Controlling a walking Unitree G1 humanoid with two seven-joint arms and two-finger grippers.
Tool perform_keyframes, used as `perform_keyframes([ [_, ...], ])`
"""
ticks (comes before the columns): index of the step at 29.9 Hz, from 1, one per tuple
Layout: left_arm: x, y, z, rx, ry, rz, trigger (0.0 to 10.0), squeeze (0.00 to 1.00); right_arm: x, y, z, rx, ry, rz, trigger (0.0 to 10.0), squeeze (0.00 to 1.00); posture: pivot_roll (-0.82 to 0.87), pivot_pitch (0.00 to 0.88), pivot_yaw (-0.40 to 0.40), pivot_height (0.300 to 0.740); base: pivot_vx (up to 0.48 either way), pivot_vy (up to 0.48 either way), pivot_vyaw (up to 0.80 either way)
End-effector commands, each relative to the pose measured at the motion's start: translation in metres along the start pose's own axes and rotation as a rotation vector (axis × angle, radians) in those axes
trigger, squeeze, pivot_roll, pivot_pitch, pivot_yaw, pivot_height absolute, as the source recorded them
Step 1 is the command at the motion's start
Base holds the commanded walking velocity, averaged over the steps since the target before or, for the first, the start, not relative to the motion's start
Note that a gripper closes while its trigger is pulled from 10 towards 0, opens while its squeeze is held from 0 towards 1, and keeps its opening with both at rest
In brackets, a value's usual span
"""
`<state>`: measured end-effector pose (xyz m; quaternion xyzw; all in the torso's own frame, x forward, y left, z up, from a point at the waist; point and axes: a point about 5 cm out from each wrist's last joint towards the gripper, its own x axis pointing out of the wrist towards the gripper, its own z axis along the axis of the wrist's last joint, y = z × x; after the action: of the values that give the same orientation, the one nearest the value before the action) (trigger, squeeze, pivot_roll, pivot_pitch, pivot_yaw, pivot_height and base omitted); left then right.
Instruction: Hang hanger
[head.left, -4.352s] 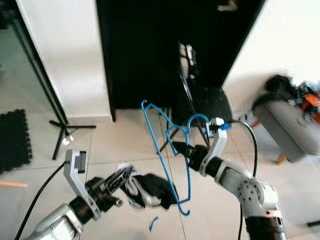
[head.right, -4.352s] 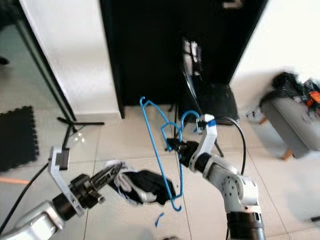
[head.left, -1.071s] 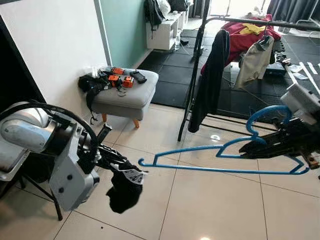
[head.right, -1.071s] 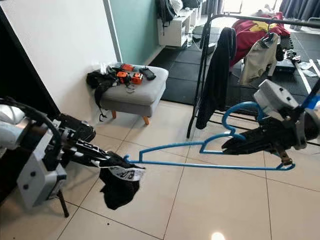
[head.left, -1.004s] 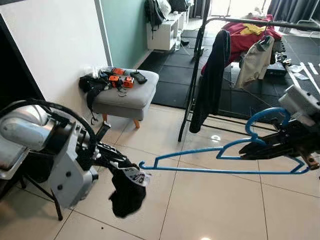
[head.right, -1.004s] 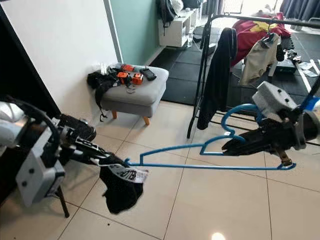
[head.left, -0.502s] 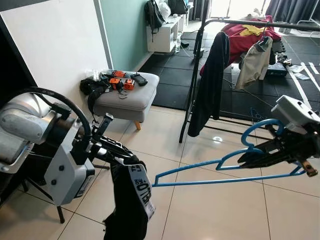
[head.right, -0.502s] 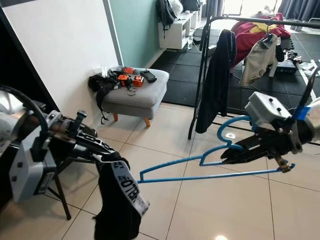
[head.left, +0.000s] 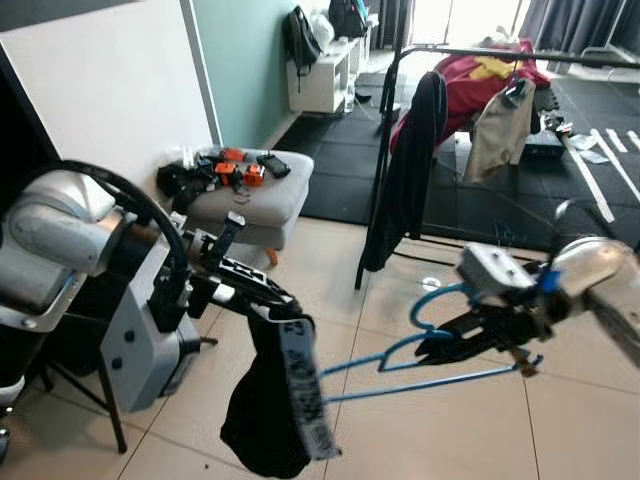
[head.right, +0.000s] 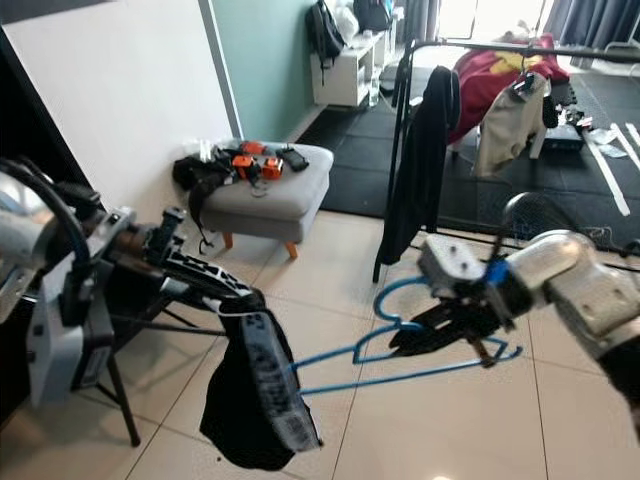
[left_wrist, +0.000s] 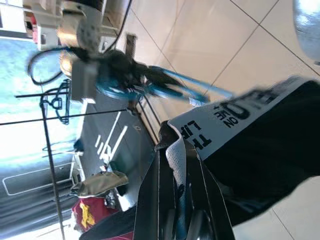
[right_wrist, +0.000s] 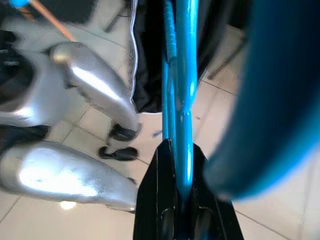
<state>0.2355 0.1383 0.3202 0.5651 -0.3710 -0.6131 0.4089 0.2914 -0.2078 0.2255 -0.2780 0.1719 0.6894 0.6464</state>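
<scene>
The right gripper (head.left: 432, 347) is pinching the blue hanger (head.left: 430, 345) between its fingers, which are pressed together on the wire just below the hook, as the right wrist view shows. The left gripper (head.left: 272, 305) is clamping the waistband of a black garment (head.left: 268, 410), which is drooping toward the tiled floor (head.left: 440, 430). The hanger is being carried in mid-air above the floor, lying nearly flat: its long axis is running from the right gripper across toward the garment, one end reaching into the cloth, the hook curling up and away from the robot. Hanging is not yet done, I judge: the clothes rack (head.left: 470, 52) is standing well apart, across the room, so the approach and hooking over the rail are left.
</scene>
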Motion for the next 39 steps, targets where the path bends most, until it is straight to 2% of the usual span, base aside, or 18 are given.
perform_keyframes([
  [1,0.001,0.006,0.001,0.027,0.008,0.024,10.0,0.0,0.011,-0.009,-0.006,0.02,0.047,-0.089,10.0,0.0,-0.06,0.0,0.04,0.74,0.0,0.0,0.0],
  [7,0.007,0.008,0.004,0.028,-0.012,0.05,10.0,0.0,0.025,-0.014,-0.01,0.059,0.04,-0.167,10.0,0.0,-0.06,0.0,0.042,0.74,0.0,0.0,0.0],
  [10,0.01,0.009,0.006,0.03,-0.026,0.059,10.0,0.0,0.026,-0.021,-0.011,0.079,0.031,-0.235,10.0,0.0,-0.06,0.0,0.042,0.74,0.0,0.0,0.0],
  [11,0.013,0.01,0.009,0.032,-0.041,0.071,10.0,0.0,0.024,-0.03,-0.013,0.115,0.024,-0.324,10.0,0.0,-0.06,0.0,0.041,0.74,0.0,0.0,0.0],
  [13,0.013,0.01,0.009,0.032,-0.041,0.071,10.0,0.0,0.024,-0.03,-0.013,0.115,0.024,-0.324,10.0,0.0,-0.06,0.0,0.041,0.74,0.0,0.0,0.0],
  [15,0.021,0.012,0.016,0.032,-0.081,0.095,10.0,0.0,0.017,-0.05,-0.017,0.194,-0.012,-0.541,10.0,0.0,-0.07,0.0,0.043,0.74,0.0,0.0,0.0],
  [16,0.021,0.012,0.016,0.032,-0.081,0.095,10.0,0.0,0.017,-0.05,-0.017,0.194,-0.012,-0.541,10.0,0.0,-0.07,0.0,0.043,0.74,0.0,0.0,0.0],
  [17,0.026,0.01,0.021,0.026,-0.107,0.097,10.0,0.0,0.01,-0.062,-0.017,0.239,-0.051,-0.676,10.0,0.0,-0.07,0.0,0.041,0.74,0.0,0.0,0.0],
  [18,0.026,0.01,0.021,0.026,-0.107,0.097,10.0,0.0,0.01,-0.062,-0.017,0.239,-0.051,-0.676,10.0,0.0,-0.07,0.0,0.041,0.74,0.0,0.0,0.0],
  [20,0.036,0.003,0.029,-0.007,-0.155,0.094,10.0,0.0,-0.003,-0.078,-0.012,0.278,-0.141,-0.869,10.0,0.0,-0.07,0.0,0.042,0.74,0.0,0.0,0.0],
  [21,0.036,0.003,0.029,-0.007,-0.155,0.094,10.0,0.0,-0.003,-0.078,-0.012,0.278,-0.141,-0.869,10.0,0.0,-0.07,0.0,0.042,0.74,0.0,0.0,0.0],
  [26,0.06,-0.023,0.043,-0.11,-0.26,0.096,10.0,0.0,-0.025,-0.094,0.007,0.325,-0.355,-1.071,10.0,0.0,-0.06,0.0,0.035,0.74,0.0,0.0,0.0],
  [27,0.06,-0.023,0.043,-0.11,-0.26,0.096,10.0,0.0,-0.025,-0.094,0.007,0.325,-0.355,-1.071,10.0,0.0,-0.06,0.0,0.035,0.74,0.0,0.0,0.0],
  [28,0.065,-0.03,0.044,-0.133,-0.27,0.098,10.0,0.0,-0.025,-0.097,0.013,0.329,-0.401,-1.078,10.0,0.0,-0.06,0.001,0.033,0.74,0.0,0.0,0.0],
  [30,0.065,-0.03,0.044,-0.133,-0.27,0.098,10.0,0.0,-0.025,-0.097,0.013,0.329,-0.401,-1.078,10.0,0.0,-0.06,0.001,0.033,0.74,0.0,0.0,0.0],
  [31,0.073,-0.037,0.04,-0.208,-0.256,0.126,10.0,0.47,-0.021,-0.102,0.03,0.307,-0.492,-1.061,10.0,0.0,-0.06,0.002,0.03,0.74,0.0,0.0,0.0],
  [32,0.077,-0.035,0.037,-0.254,-0.247,0.155,10.0,1.0,-0.018,-0.104,0.037,0.291,-0.527,-1.05,10.0,0.0,-0.06,0.002,0.029,0.74,0.0,0.0,0.0],
  [39,0.091,-0.029,0.022,-0.303,-0.183,0.224,10.0,1.0,-0.011,-0.107,0.058,0.211,-0.6,-1.013,10.0,0.0,-0.06,0.004,0.023,0.74,0.0,0.0,0.0],
])
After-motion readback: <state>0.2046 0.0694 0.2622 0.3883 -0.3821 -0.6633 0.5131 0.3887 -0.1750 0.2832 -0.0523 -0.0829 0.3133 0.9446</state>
